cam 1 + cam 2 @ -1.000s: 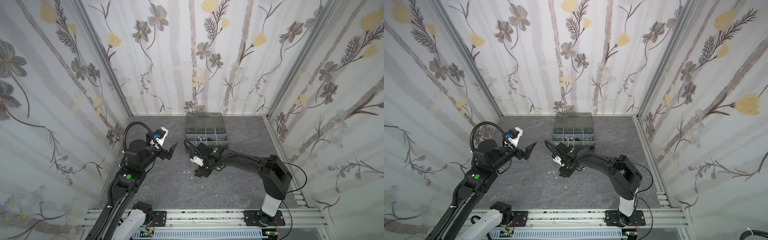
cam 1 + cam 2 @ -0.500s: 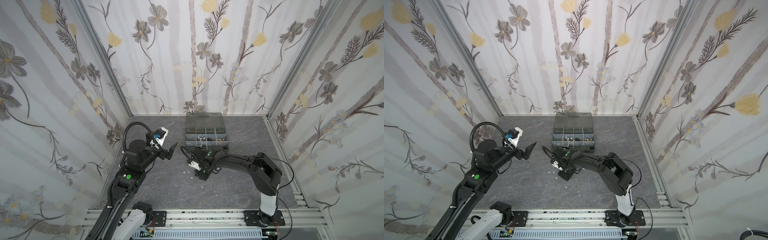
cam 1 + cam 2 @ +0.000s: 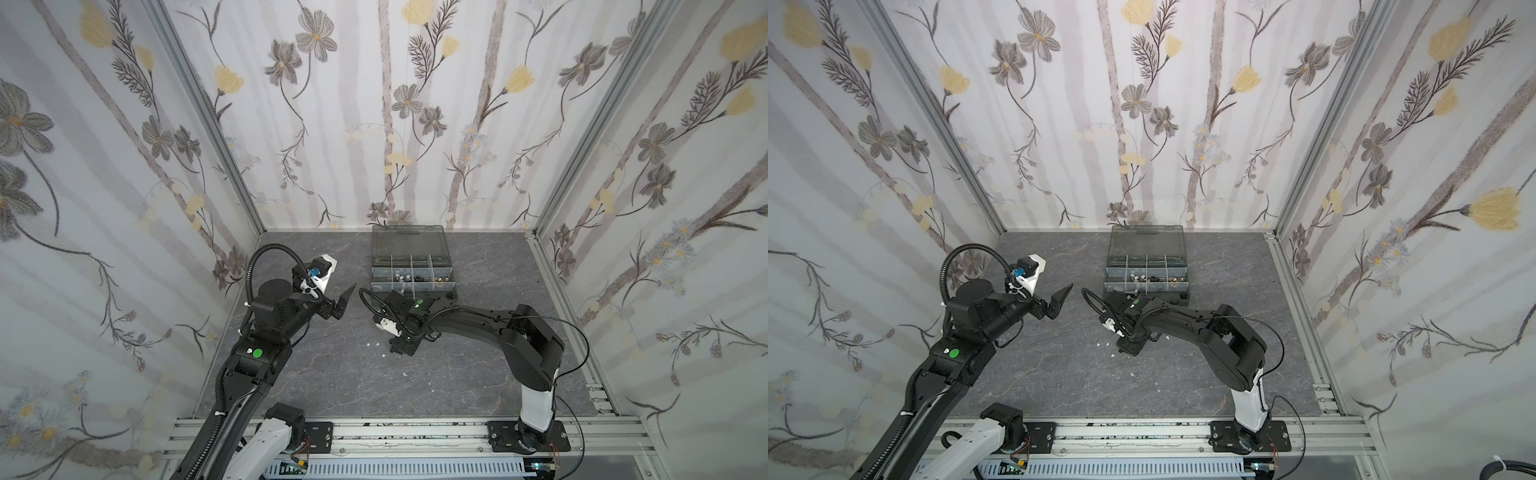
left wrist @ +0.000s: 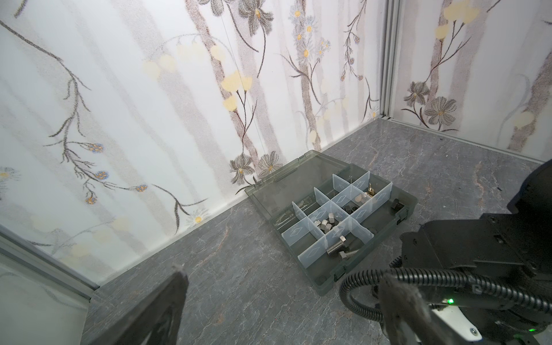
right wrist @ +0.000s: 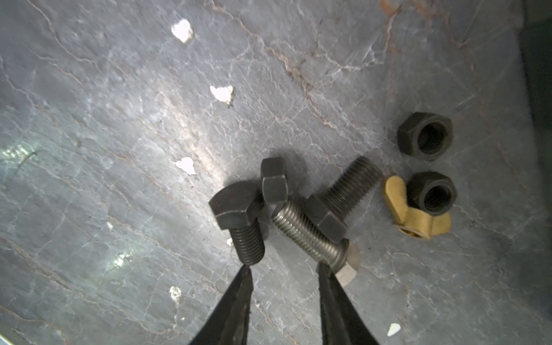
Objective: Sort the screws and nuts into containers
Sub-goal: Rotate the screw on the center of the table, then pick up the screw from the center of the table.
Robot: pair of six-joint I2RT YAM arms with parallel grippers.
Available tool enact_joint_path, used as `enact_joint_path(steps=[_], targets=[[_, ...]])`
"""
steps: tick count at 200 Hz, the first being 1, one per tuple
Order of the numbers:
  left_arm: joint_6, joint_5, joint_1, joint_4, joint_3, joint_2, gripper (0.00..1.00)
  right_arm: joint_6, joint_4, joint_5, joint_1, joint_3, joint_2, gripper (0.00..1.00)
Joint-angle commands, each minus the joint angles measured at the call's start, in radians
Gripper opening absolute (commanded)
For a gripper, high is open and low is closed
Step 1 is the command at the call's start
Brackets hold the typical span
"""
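Right gripper (image 5: 283, 268) jaws apart, low over table (image 5: 119, 119); tips beside black screw (image 5: 239, 221) and silver screw (image 5: 310, 239), clamping neither. Black nuts (image 5: 425, 136), wing nut (image 5: 415, 218) close by. Left gripper (image 4: 283, 277) jaws apart, off table. Case (image 3: 409, 241) by back wall, lid open.

The right pincer (image 5: 283, 267) has matt black fingers (image 5: 236, 304), ridged and plastic-looking. Just off one tip lies a black bolt (image 5: 239, 221) of dull, blackened metal; off the other tip, a silver bolt (image 5: 310, 236), bright bare metal with glinting threads. Farther out from the pincer, two black hex nuts (image 5: 424, 137) show the same dull dark metal (matt on every flat that shows), and the wing nut (image 5: 415, 221) beside them is satin brass. The tabletop (image 5: 119, 119) beneath the tips is grey, stone-veined, with a soft sheen. Apart from the pincer, the organizer case (image 4: 283, 185) is smoky translucent plastic, its dividers (image 4: 295, 233) frosted clear.
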Motion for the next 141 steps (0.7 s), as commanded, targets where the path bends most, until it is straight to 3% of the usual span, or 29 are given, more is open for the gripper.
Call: enact_joint_path(steps=[1, 141], targets=[[0.002, 0.001, 0.002, 0.025, -0.003, -0.003, 1.00, -0.048, -0.016, 0.034, -0.003, 0.015, 0.001, 0.38], [0.006, -0.010, 0.002, 0.028, -0.006, -0.001, 1.00, -0.079, -0.008, 0.018, -0.031, 0.025, 0.093, 0.40]])
